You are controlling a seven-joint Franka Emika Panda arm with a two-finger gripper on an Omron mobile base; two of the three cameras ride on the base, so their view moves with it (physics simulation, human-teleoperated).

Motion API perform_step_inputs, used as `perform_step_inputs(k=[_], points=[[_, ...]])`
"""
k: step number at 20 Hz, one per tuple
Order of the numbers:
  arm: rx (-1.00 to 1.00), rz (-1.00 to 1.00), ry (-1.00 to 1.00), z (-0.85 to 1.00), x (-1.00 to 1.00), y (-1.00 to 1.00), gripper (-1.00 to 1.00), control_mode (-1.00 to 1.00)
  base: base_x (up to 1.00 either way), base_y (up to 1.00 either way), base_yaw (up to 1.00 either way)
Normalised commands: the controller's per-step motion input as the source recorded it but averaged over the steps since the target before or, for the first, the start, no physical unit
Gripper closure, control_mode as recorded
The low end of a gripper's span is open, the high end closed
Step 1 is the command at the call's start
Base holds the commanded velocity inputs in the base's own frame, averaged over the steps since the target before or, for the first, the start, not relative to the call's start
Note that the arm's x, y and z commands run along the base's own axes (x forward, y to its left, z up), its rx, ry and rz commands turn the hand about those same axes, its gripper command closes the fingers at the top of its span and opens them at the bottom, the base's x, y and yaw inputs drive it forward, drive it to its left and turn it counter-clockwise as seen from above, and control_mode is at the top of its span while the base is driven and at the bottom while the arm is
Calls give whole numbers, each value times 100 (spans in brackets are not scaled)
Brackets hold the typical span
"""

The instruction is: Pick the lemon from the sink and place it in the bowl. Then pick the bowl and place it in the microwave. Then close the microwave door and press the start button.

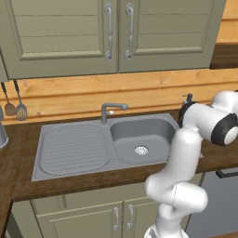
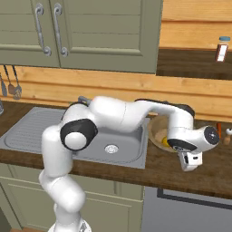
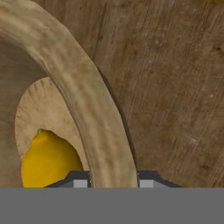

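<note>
Bowl [image 3: 94, 113] rim between hand [image 3: 113, 180] fingers

The lemon [image 3: 48, 159] is held in the bowl [image 3: 87, 100], which is set on the surface [image 2: 136, 170] right of the sink [image 1: 74, 148].

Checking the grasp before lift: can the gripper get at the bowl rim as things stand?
Probably yes: the gripper is shut on the bowl rim, one fingertip each side. The lemon inside sits clear of it.

Olive cabinets [image 1: 116, 35], wood-plank wall [image 1: 93, 95], dark wooden counter [image 2: 181, 170], possibly dishwasher below.
</note>
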Motion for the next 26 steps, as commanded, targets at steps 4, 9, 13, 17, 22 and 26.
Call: perform_step_inputs(k=[4,9,13,17,22,26], points=[[-3,-2,4,35,-16,97,100,-100,0,0,0],[-8,-5,6,46,0,100,100,-100,0,0,0],[-6,-7,0,64,-14,87,100,-100,0,0,0],[0,-3,1,71,-39,51,100,-100,0,0,0],[0,-4,2,42,-44,41,100,-100,0,0,0],[-3,6,3,-5,-8,31,100,-100,0,0,0]])
